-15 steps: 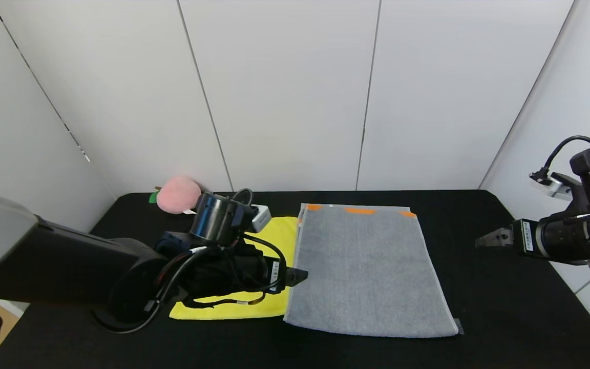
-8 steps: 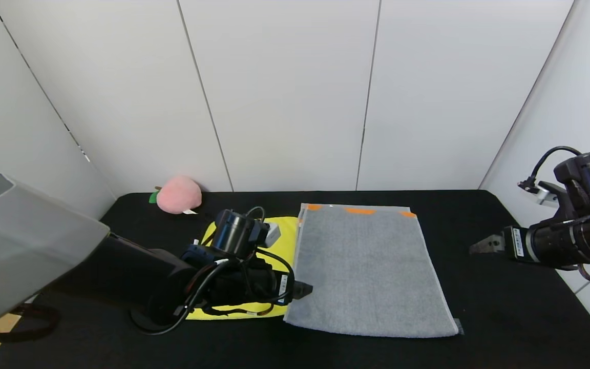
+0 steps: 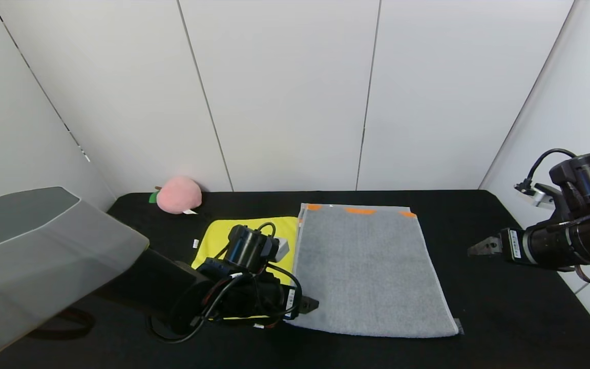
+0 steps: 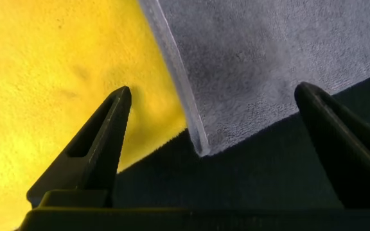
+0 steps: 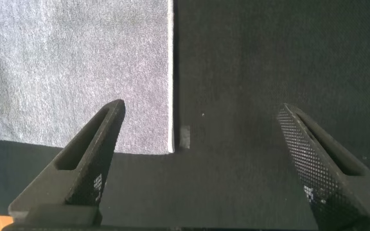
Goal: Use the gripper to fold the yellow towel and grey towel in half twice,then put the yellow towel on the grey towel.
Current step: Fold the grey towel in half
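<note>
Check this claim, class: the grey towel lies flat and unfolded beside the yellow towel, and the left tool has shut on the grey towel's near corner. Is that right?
One thing is wrong. The left tool is open, not shut: the left wrist view shows its jaws spread either side of the grey towel's near corner, gripping nothing. That towel does lie flat beside the yellow towel.

our left arm reached low and forward across the front, left gripper point(image 3: 311, 304) with fingers point(image 4: 88, 151) spread wide, nothing between them. our right arm was raised at the right side, right gripper point(image 3: 478, 248) pointing inward, fingers point(image 5: 82, 163) spread wide, nothing held.
</note>
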